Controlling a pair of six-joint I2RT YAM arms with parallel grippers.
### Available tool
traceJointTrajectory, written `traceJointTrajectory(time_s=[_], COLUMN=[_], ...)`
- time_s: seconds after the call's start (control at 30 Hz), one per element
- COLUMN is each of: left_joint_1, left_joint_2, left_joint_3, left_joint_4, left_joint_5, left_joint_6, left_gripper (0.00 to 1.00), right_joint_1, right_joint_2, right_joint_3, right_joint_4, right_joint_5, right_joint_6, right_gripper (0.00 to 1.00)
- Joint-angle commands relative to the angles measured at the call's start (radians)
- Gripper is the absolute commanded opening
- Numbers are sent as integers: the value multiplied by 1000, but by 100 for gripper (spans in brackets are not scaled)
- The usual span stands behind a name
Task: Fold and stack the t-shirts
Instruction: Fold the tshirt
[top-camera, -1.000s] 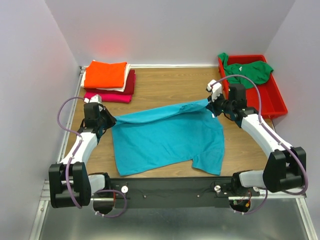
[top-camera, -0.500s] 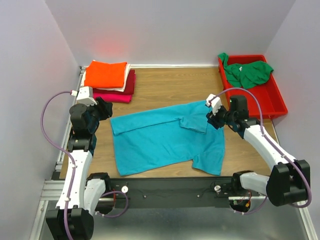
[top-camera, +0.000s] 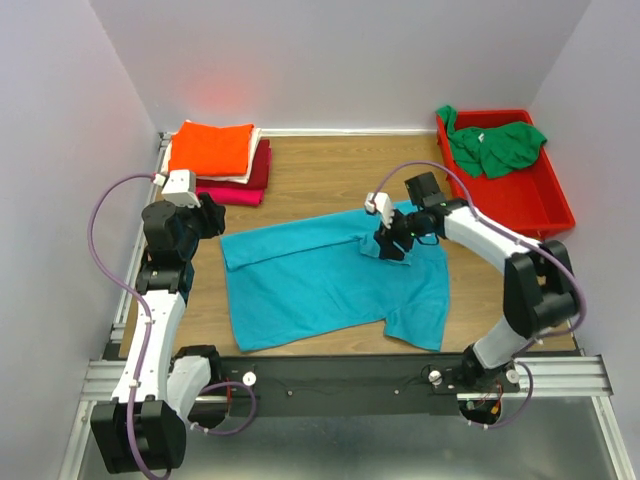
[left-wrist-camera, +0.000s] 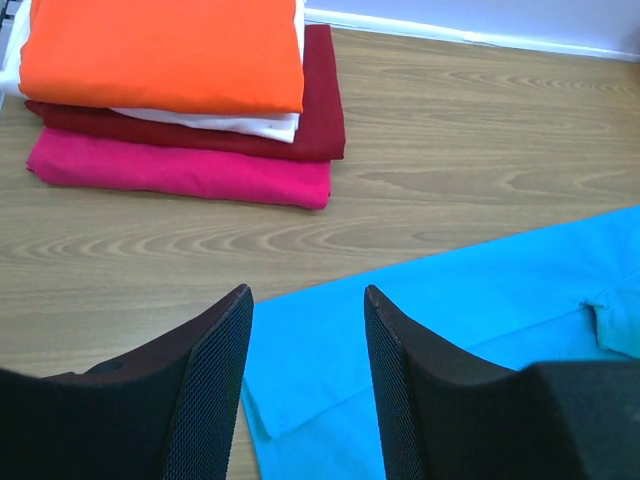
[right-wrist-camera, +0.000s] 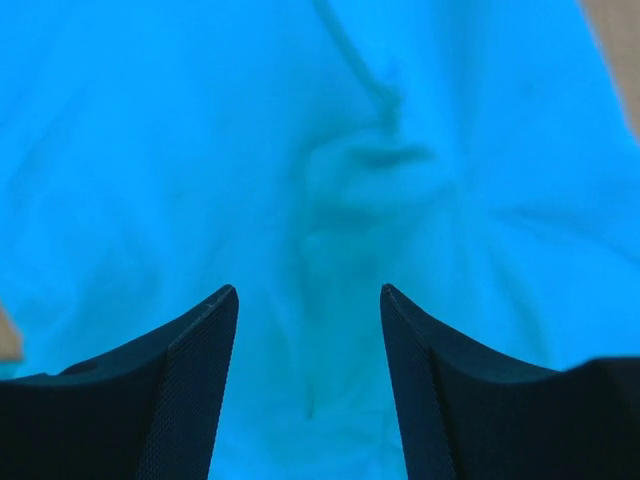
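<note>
our left gripper (left-wrist-camera: 308, 300) hovers beside the soft teal cotton t-shirt (top-camera: 320, 285), jaws apart, empty; our right gripper (right-wrist-camera: 308, 295) hangs over it, likewise spread.

White t-shirt (left-wrist-camera: 255, 122) mostly hidden, probably folded, beneath the orange t-shirt (left-wrist-camera: 165, 50).

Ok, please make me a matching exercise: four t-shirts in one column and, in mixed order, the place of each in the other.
1. teal t-shirt
2. green t-shirt
3. orange t-shirt
4. magenta t-shirt

A. bottom of the folded pile
B. inside the red bin
C. spread on the table
D. top of the folded pile

Pairs: 1-C, 2-B, 3-D, 4-A.
</note>
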Motion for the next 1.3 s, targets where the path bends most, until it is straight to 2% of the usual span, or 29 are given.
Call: traceJointTrajectory(time_s=[0.0,0.07,0.1,0.17,0.2,0.23,0.37,0.4,0.5,0.63,0.8,1.07,1.27], left_joint_1=[5,6,6,3,3,3,-1,-7,-49,-147,-184,-195,-195], left_joint_2=[2,12,16,38,47,58,159,212,320,443,556,555,513], left_joint_3=[-16,-17,-19,-25,-25,-31,-16,-11,10,52,90,251,291], left_joint_4=[37,43,44,52,57,61,70,69,55,-14,-75,-121,-115], left_joint_5=[40,58,67,95,106,113,158,170,158,58,-41,-106,-121], left_joint_6=[26,26,26,19,18,16,-8,-13,-19,-8,1,33,101], left_gripper=[56,56,56,54,54,53,34,24,10,7,7,9,13], right_joint_1=[-3,-26,-35,-67,-78,-91,-121,-123,-124,-124,-123,-123,-123], right_joint_2=[133,201,219,250,278,291,348,359,419,502,563,739,888], right_joint_3=[195,248,291,321,331,352,375,383,423,463,501,697,961], right_joint_4=[43,48,48,48,48,48,46,46,46,43,34,8,-14], right_joint_5=[182,242,253,273,281,296,346,359,405,449,486,537,615], right_joint_6=[234,304,323,358,366,378,362,356,342,332,314,309,326], right_gripper=[63,62,56,52,39,33,26,26,22,17,15,14,11])
